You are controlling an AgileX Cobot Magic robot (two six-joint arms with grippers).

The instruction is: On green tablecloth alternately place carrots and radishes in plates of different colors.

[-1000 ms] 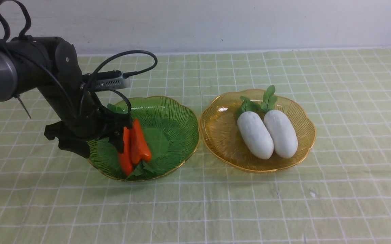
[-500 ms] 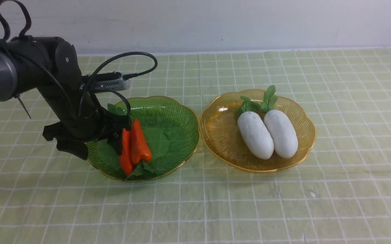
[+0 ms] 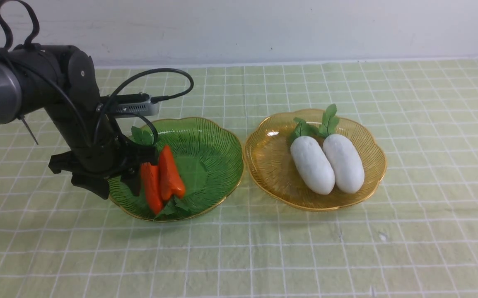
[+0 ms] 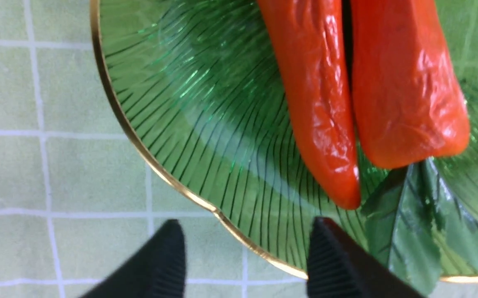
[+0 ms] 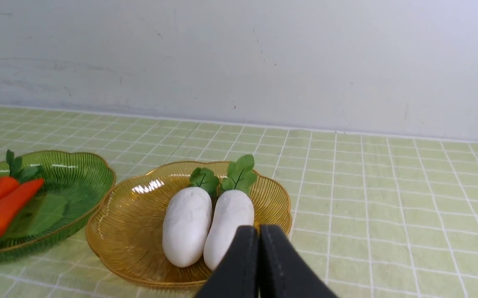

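Two carrots (image 3: 162, 182) lie parallel, leaf ends pointing opposite ways, beside the empty, parted left gripper (image 4: 243, 252).

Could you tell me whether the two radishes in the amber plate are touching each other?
Touching. The front view shows the left radish and right radish pressed side by side, no amber plate visible between their lower halves.

A plain white wall (image 3: 264, 29) fills the top of the front view, scuffed with faint grey marks and small dark specks, behind the table's far edge.
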